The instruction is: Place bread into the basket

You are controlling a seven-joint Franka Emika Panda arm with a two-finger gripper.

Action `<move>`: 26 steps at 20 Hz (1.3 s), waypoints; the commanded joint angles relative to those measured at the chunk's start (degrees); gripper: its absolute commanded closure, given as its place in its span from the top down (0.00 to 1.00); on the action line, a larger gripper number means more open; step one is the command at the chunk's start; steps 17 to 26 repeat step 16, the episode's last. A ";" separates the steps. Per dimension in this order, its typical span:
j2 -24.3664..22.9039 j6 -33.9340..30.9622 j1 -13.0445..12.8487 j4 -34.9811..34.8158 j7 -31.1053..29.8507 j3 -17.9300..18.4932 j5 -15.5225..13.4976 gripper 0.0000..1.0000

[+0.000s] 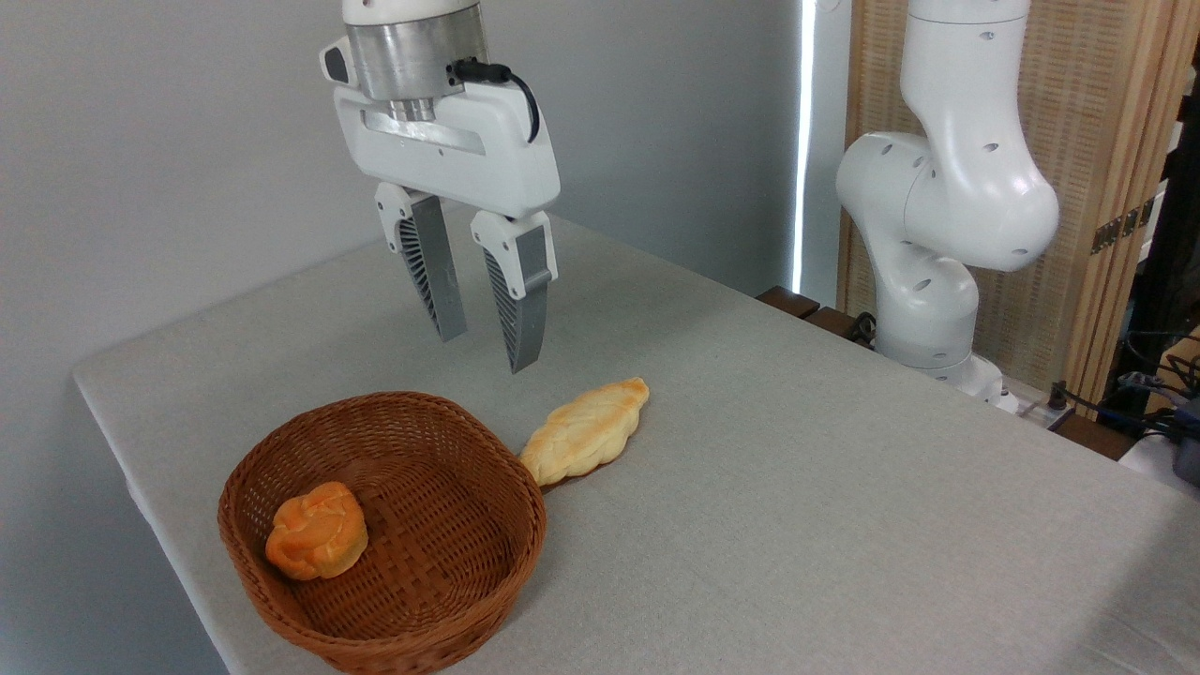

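Note:
The bread (317, 543), a small round deep-orange bun with a creased top, lies inside the basket (469, 572) against its left wall. The basket is oval, reddish-brown wicker with low sides, near the table's front left corner. My gripper (487, 352) hangs well above the basket's far rim, pointing down. It is open, and nothing sits between its grey ribbed fingers (518, 309).
A longer pale-yellow braided loaf (587, 430) lies on the grey table (797, 487) touching the basket's right rim. The arm's white base (937, 234) stands at the table's far right edge. The table's left edge runs close to the basket.

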 commanded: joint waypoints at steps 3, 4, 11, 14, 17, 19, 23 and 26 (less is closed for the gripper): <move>1.69 -0.19 0.34 4.15 -0.53 0.99 -1.71 1.00; 1.69 -0.28 0.25 4.24 -0.53 0.99 -1.63 1.00; 1.78 -0.28 0.25 4.24 -0.35 0.99 -1.63 1.00; 1.78 -0.28 0.25 4.15 -0.27 0.91 -1.72 1.00; 1.78 -0.63 0.25 4.15 -0.27 0.99 -1.54 1.00; 1.78 -0.63 0.25 4.15 -0.27 0.99 -1.54 1.00; 1.78 -0.63 0.25 4.15 -0.27 0.99 -1.54 1.00; 1.78 -0.63 0.25 4.15 -0.27 0.99 -1.54 1.00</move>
